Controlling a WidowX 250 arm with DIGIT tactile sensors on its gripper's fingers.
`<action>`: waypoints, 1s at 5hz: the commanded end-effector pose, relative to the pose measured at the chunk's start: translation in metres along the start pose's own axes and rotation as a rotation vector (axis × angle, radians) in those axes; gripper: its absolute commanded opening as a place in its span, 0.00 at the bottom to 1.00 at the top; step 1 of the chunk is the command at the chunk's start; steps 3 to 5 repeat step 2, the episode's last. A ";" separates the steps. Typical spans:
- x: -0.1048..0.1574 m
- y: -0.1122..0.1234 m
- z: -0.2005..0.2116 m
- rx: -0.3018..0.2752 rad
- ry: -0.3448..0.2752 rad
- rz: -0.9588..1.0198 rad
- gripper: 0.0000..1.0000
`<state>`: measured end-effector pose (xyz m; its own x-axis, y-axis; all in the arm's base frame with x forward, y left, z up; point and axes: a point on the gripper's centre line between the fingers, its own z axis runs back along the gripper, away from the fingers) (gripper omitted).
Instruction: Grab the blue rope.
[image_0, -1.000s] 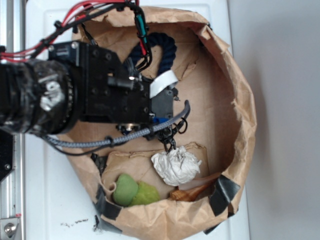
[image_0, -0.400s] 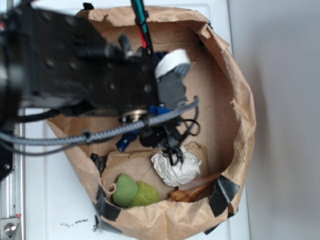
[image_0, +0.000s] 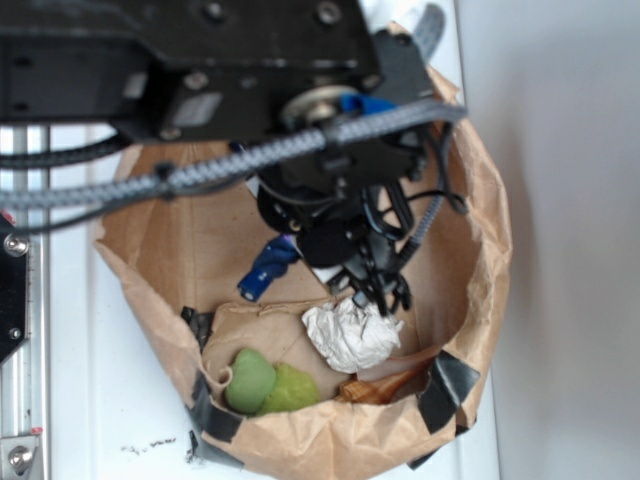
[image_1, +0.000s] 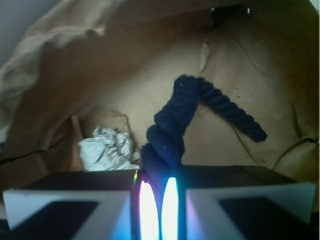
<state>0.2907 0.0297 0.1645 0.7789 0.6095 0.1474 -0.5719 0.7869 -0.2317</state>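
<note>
1. Arm and wrist housing (image_0: 200, 50): it fills the top of your exterior view and hides the far half of the paper bag.

2. Brown paper bag (image_0: 480, 250): rolled-down rim, black tape patches at the near corners. Its floor is only partly visible beneath the arm.

3. Grey braided cable (image_0: 200, 175): it runs across the bag from the left edge toward the upper right.

4. Blue rope (image_1: 175, 120): in the wrist view you see it rise from between the fingers, bend at a high point, then slope down to the right toward the bag's far wall; that end is dark and blurred. In the exterior view only one shiny blue capped end (image_0: 265, 270) shows, pointing down-left over the bag floor, the rest hidden behind the gripper.

5. Gripper (image_1: 158, 207): the white fingers (image_1: 65, 210) sit nearly together, clamped on the rope; glare obscures the contact itself.

6. Crumpled white paper (image_0: 350, 335): near the bag's near wall.

7. Green soft object (image_0: 265, 382): near-left corner.

8. Wooden utensil (image_0: 390, 380): near-right corner, partly cut off by the rim.
</note>
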 end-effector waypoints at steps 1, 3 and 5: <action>0.009 -0.010 0.046 -0.007 -0.039 -0.060 0.00; 0.001 -0.016 0.044 0.012 -0.107 -0.159 0.00; 0.001 -0.016 0.044 0.012 -0.107 -0.159 0.00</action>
